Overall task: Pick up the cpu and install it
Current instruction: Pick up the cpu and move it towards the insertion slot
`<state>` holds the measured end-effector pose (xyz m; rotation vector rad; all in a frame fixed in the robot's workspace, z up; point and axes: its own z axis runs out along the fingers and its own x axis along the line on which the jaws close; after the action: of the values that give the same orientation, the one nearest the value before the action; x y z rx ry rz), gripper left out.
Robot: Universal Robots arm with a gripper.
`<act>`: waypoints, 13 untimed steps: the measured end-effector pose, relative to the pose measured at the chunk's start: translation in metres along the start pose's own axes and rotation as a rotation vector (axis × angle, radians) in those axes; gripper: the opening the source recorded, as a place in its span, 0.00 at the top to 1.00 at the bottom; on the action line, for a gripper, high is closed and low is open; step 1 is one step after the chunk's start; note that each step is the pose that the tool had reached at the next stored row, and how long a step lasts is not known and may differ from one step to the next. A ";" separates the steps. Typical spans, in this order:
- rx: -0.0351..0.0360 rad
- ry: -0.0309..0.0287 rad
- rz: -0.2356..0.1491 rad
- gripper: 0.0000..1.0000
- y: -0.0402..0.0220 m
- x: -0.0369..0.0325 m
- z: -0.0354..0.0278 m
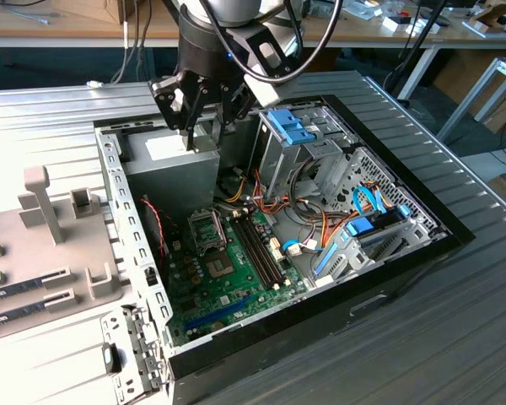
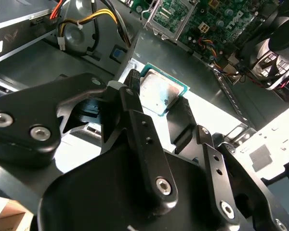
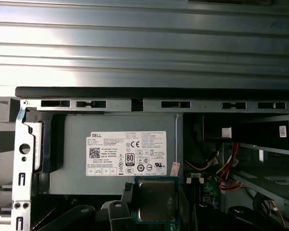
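Note:
The cpu (image 2: pixel 160 90), a small square chip with a silver top and green rim, sits between my gripper's (image 2: pixel 158 100) two black fingers (image 2: pixel 133 86), which touch its opposite edges. In the first wrist view the cpu (image 3: pixel 156 199) hangs in front of the grey power-supply box (image 3: pixel 111 144), overlapping the box's edge. In the exterior view my gripper (image 1: pixel 201 133) hovers over that box (image 1: pixel 173 164) at the back of the open computer case. The square metal socket frame (image 1: pixel 209 229) lies on the green motherboard (image 1: pixel 236 287), below and in front of the gripper; it also shows in the second wrist view (image 2: pixel 171 17).
Drive cages (image 1: pixel 299 143) with blue latches and bundles of orange and blue cables (image 1: pixel 354 211) fill the case's right side in the exterior view. Memory slots (image 1: pixel 261 249) run beside the socket. A grey fixture (image 1: pixel 51 245) stands left of the case, whose metal wall (image 1: pixel 126 228) rises between them.

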<state>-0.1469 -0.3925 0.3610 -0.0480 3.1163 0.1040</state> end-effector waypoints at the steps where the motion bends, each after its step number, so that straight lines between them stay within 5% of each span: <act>1: 0.0001 0.0000 0.000 0.53 0.0000 -0.0001 0.0004; 13: 0.0001 0.0000 0.000 0.53 -0.0004 -0.0025 0.0054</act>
<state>-0.1443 -0.3925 0.3556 -0.0480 3.1164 0.1040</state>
